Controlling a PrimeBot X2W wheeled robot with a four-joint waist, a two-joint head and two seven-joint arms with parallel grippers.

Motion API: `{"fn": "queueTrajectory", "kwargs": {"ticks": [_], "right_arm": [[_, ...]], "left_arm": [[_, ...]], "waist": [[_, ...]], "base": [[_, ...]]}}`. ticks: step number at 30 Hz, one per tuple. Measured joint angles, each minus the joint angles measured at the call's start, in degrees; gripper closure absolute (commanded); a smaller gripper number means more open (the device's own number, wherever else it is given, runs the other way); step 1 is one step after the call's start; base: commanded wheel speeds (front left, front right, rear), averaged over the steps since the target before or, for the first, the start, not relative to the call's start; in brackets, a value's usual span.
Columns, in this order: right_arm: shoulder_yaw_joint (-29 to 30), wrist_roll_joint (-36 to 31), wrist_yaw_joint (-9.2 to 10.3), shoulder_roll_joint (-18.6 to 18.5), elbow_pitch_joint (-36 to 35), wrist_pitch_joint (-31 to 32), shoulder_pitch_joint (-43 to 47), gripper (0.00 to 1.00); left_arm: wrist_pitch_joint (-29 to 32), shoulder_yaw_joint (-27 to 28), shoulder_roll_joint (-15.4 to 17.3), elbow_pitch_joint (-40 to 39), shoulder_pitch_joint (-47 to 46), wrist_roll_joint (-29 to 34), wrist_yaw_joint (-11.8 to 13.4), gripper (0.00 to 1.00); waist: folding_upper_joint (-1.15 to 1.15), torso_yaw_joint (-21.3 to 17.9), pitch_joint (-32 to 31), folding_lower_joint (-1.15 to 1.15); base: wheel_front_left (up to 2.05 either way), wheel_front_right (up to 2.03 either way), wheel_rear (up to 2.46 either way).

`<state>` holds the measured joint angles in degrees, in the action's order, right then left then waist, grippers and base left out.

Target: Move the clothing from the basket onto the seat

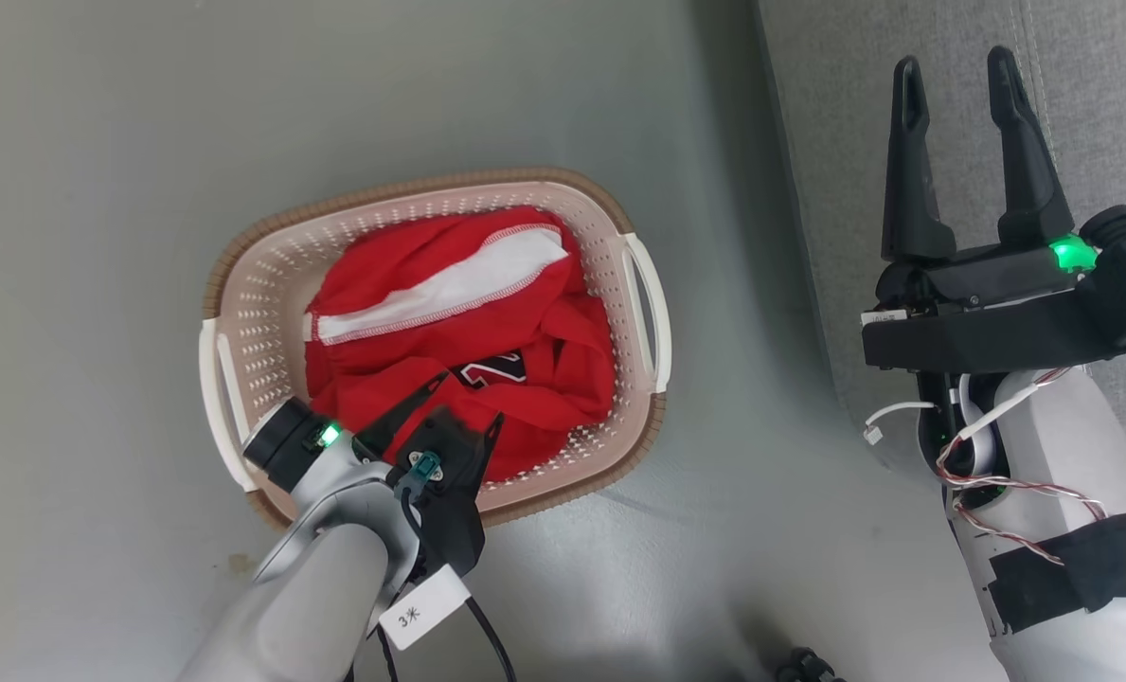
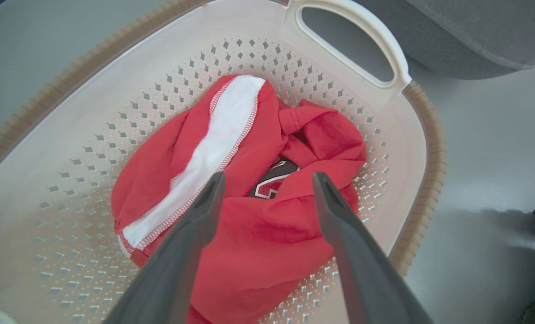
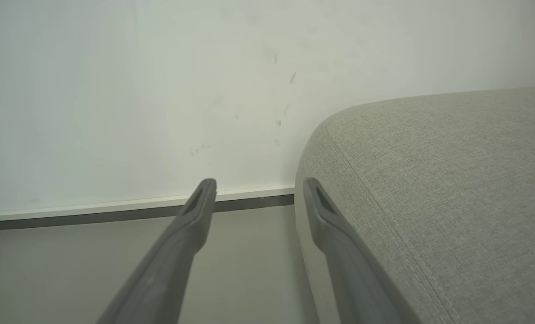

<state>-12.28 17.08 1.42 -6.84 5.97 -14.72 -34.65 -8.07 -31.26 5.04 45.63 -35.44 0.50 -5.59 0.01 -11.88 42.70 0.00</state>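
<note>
My left end effector (image 1: 472, 396) hangs over the near edge of the basket (image 1: 259, 313), fingers spread and holding nothing, tips aimed down and forward into the clothing (image 1: 449, 322). The red heap lies bunched inside the basket, below the rim. A white band (image 1: 449, 284) runs slantwise across its far part, and a dark patch (image 1: 491, 369) with a number sits just beyond my tips. In the left wrist view the two tips straddle a fold of red cloth right by that patch; I cannot tell whether they touch it. So the clothing lies straight ahead of and beneath this arm, and I judge that a short push down and a pinch would take the fold. To the right, across a strip of floor (image 1: 714, 455), stands the seat (image 1: 1093, 114), well apart from the basket. My right end effector (image 1: 953, 59) is over the seat's edge, fingers spread and empty, far from the clothing; the left arm is plainly the nearer.
</note>
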Motion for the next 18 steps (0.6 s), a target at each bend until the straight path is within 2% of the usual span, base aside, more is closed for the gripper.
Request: {"fn": "queueTrajectory", "kwargs": {"ticks": [18], "right_arm": [[0.5,-0.3,-0.97,1.2,0.3,0.0,-1.7,0.0]], "left_arm": [[0.7,-2.3,0.5,6.1,-4.8,0.7,-1.0,0.0]], "waist": [[0.0,-3.3,3.9,0.0]], "base": [[0.0,0.0,0.0]]}}
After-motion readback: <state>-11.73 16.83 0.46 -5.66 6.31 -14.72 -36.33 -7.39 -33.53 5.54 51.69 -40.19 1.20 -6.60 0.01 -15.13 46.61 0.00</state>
